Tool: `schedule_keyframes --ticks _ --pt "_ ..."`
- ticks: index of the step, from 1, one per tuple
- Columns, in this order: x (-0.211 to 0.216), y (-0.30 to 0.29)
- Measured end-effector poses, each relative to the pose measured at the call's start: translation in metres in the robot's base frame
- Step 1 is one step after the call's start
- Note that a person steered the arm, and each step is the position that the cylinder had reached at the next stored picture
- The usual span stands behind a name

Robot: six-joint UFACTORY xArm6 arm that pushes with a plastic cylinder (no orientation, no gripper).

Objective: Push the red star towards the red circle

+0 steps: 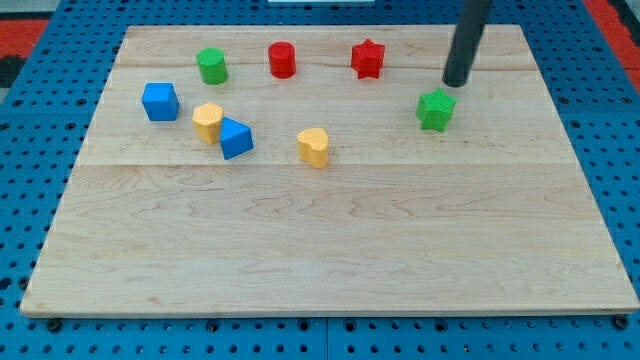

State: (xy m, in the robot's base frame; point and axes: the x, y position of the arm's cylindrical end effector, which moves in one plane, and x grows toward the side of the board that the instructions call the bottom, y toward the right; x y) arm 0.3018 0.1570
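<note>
Red star (368, 58) sits far side of board, w/ red circle (282, 59) to its left, apart. My tip (457, 82) is right of star, just beyond green star (436, 109). No jaws, just a rod. Risk: off-centre push spins star past circle. Rod's upper part cut off at top.

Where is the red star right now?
The red star sits near the view's top, right of centre, with the red circle to its left and my tip off to its right.
</note>
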Motion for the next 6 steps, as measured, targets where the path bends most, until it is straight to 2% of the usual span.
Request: schedule_keyframes --ticks 1,6 --pt "-0.015 -0.031" --pt "-0.016 -0.127"
